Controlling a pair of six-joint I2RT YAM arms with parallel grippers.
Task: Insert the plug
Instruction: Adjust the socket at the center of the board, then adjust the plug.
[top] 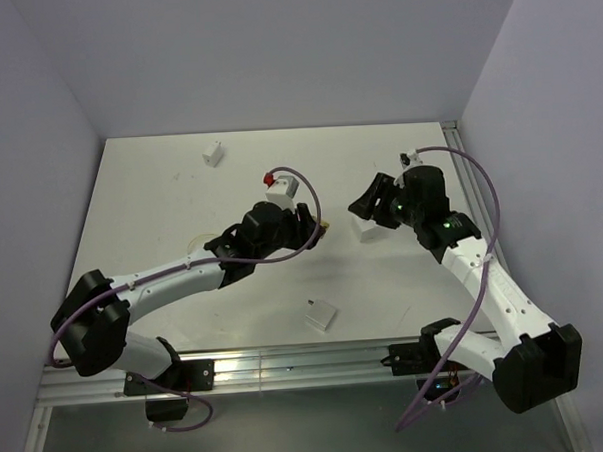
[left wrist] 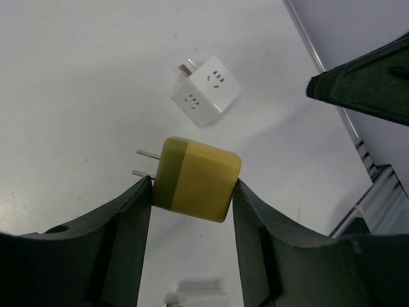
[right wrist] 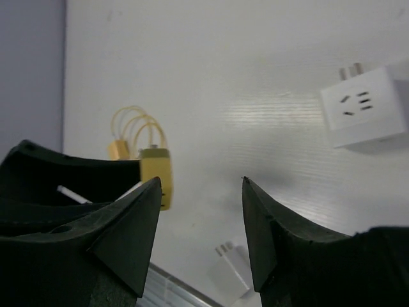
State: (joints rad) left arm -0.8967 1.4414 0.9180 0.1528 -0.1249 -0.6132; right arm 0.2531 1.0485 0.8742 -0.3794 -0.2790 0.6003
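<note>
The plug (left wrist: pixel 198 179) is a yellow block with two metal prongs pointing left. My left gripper (left wrist: pixel 192 192) is shut on its sides and holds it above the table; it also shows as the plug (top: pixel 324 225) and the plug (right wrist: pixel 156 176). A white socket cube (left wrist: pixel 206 89) lies on the table beyond it, also seen as the socket cube (top: pixel 367 229) and the socket cube (right wrist: pixel 367 109). My right gripper (right wrist: pixel 201 182) stands open with nothing between its fingers, and hovers just beside the socket cube as the right gripper (top: pixel 361 203).
A white adapter (top: pixel 321 314) lies near the front edge, also the adapter (right wrist: pixel 233 272). A small white cube (top: pixel 213 153) sits at the back left. A coiled yellow cable (right wrist: pixel 134 134) lies on the table to the left of the plug. The table's metal rail (top: pixel 288 367) runs along the front.
</note>
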